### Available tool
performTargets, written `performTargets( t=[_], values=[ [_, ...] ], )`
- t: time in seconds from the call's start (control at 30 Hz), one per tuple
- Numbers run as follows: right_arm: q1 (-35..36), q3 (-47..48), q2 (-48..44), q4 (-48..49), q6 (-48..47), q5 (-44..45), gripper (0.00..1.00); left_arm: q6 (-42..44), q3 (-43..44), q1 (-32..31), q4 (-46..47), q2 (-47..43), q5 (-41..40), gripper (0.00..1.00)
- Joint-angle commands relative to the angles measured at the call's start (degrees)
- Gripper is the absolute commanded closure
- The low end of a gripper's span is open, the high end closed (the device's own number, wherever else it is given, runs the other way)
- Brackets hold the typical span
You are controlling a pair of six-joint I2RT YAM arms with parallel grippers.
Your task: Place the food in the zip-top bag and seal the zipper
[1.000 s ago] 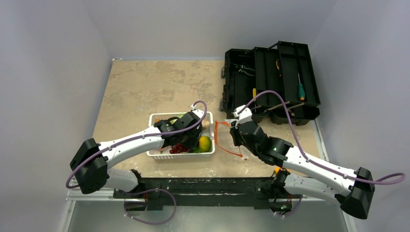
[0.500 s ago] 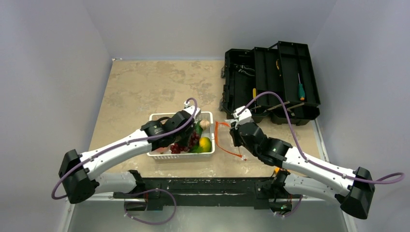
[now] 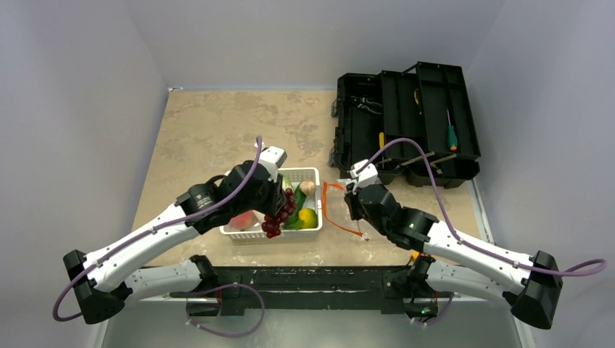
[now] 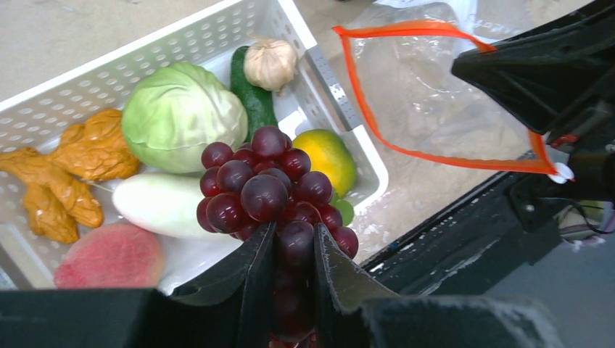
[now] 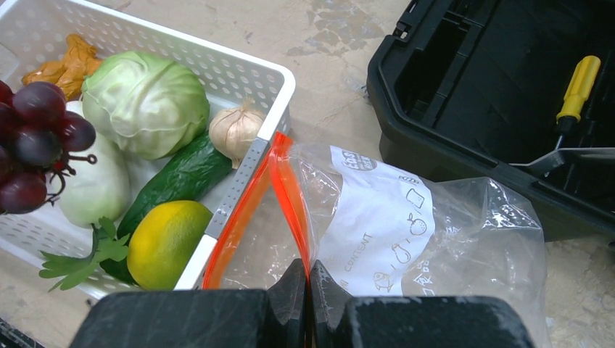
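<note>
My left gripper (image 4: 294,235) is shut on a bunch of purple grapes (image 4: 265,192), which hangs above the white basket (image 4: 145,51) at its near side (image 3: 279,216). In the basket lie a green cabbage (image 4: 181,116), a cucumber (image 4: 254,94), a pale bulb (image 4: 270,64), a yellow-green mango (image 4: 330,156), a white radish (image 4: 156,206), a pink peach (image 4: 109,257) and orange pieces (image 4: 72,167). The clear zip-top bag (image 5: 406,225) lies right of the basket with its mouth spread open. My right gripper (image 5: 310,270) is shut on its orange-red zipper (image 5: 290,188).
An open black toolbox (image 3: 406,123) with screwdrivers stands behind the bag at the back right. A black rail (image 3: 312,279) runs along the table's near edge. The basket's rim is close to the bag's mouth.
My left gripper closed on the grapes inside the basket and lifted them up. The right arm and the bag stayed still.
</note>
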Motion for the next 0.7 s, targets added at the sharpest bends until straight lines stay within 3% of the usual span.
performTargets(
  t=[0.0, 0.3, 0.67],
  values=[
    [-0.04, -0.35, -1.8, 2.62, -0.88, -0.55, 1.0, -4.33, 2.59, -0.07, 6.73, -0.17, 7.01, 1.0],
    [-0.03, -0.96, -3.3, 3.12, -1.15, -1.26, 1.0, -8.02, 1.17, -0.08, 22.42, 6.65, 21.8, 1.0],
    [0.0, -1.76, -5.3, 4.18, -2.18, -4.2, 1.0, -11.14, 5.85, -0.07, 29.7, 18.09, 31.36, 1.0]
  ],
)
